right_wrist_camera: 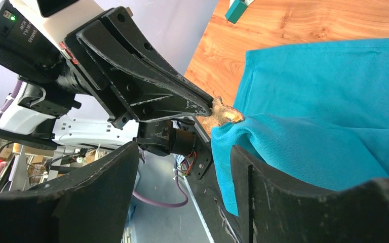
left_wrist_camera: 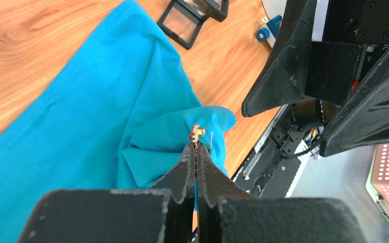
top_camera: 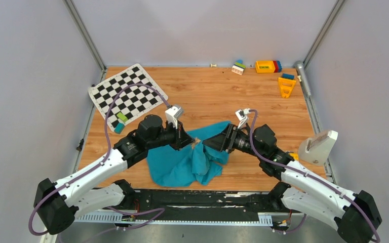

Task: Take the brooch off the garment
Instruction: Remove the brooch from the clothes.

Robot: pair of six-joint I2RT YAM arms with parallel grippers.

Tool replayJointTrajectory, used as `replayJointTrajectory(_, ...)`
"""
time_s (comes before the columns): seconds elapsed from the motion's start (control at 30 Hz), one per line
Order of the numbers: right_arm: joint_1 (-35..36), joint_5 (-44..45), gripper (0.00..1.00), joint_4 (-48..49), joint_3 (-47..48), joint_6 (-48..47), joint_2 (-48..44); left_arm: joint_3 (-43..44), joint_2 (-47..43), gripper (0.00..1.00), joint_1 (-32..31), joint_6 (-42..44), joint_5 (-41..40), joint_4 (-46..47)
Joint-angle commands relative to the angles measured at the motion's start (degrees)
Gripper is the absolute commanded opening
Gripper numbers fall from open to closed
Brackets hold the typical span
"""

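High rear overview; close, seemingly opposed wrist views of garment (left_wrist_camera: 81, 101)

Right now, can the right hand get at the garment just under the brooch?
Probably yes. The right hand is open and seems to straddle the garment fold under the brooch. Only the left hand, shut on the brooch, crowds it closely.

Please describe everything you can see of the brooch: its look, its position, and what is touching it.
The brooch is small and gold-coloured, metal by its look, with tiny red spots and an irregular outline. A thin silver pin shows beside it. It sits on top of a raised fold of the teal garment, not yet off the cloth. The shut left gripper pinches its lower edge. The right gripper is open nearby, not touching it.
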Motion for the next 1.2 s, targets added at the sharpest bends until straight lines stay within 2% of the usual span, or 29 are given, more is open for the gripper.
replayJointTrajectory(0.0, 0.2, -0.4, 0.68, 3.9, -1.1, 0.3, 0.6, -2.8, -2.0, 0.00, 0.0, -3.7, -0.3, 8.4)
replayJointTrajectory(0.07, 0.2, -0.3, 0.68, 4.7, -1.7, -0.4, 0.0, -1.9, -1.9, 0.00, 0.0, -4.1, -1.6, 7.9)
replayJointTrajectory(0.17, 0.2, 1.5, 0.68, 3.1, -1.7, -2.6, -0.4, 1.2, -1.1, 0.00, 0.0, -0.5, -5.4, 0.7)
replayJointTrajectory(0.23, 0.2, 2.9, 0.69, 1.0, -1.3, -4.3, 0.1, 5.9, 1.7, 0.00, 0.0, 4.4, -8.4, -8.1)
replayJointTrajectory(0.33, 0.2, 4.1, 0.68, -0.1, -1.5, -5.1, -0.1, 17.0, 6.6, 0.00, 0.0, 13.1, -12.0, -26.8)
replayJointTrajectory(0.4, 0.2, 5.1, 0.68, 0.1, -2.2, -5.3, -0.8, 22.0, 10.1, 0.02, -0.1, 17.8, -10.6, -35.7)
replayJointTrajectory(0.5, 0.2, 6.2, 0.68, 0.3, -2.7, -6.1, -1.6, 26.7, 14.3, 0.00, -1.3, 23.7, -8.4, -44.0)
replayJointTrajectory(0.57, 0.2, 6.6, 0.68, -0.1, -2.6, -7.0, -1.9, 29.1, 16.7, 0.00, -4.9, 27.1, -12.0, -49.1)
replayJointTrajectory(0.7, 0.2, 7.0, 0.68, -1.9, -2.1, -9.0, -2.3, 34.2, 22.3, 0.00, -7.4, 34.0, -28.8, -58.5)
replayJointTrajectory(0.8, 0.2, 7.6, 0.67, -2.6, -2.4, -9.3, -3.4, 35.6, 24.2, 0.00, -7.6, 38.4, -38.1, -59.4)
replayJointTrajectory(0.97, 0.2, 8.9, 0.67, -2.8, -3.7, -10.0, -5.6, 34.7, 22.7, 0.00, -7.8, 47.0, -48.0, -58.0)
replayJointTrajectory(1.17, 0.2, 8.3, 0.67, -2.1, -3.5, -11.3, -5.4, 33.5, 17.7, 0.00, -7.7, 51.5, -46.5, -55.8)
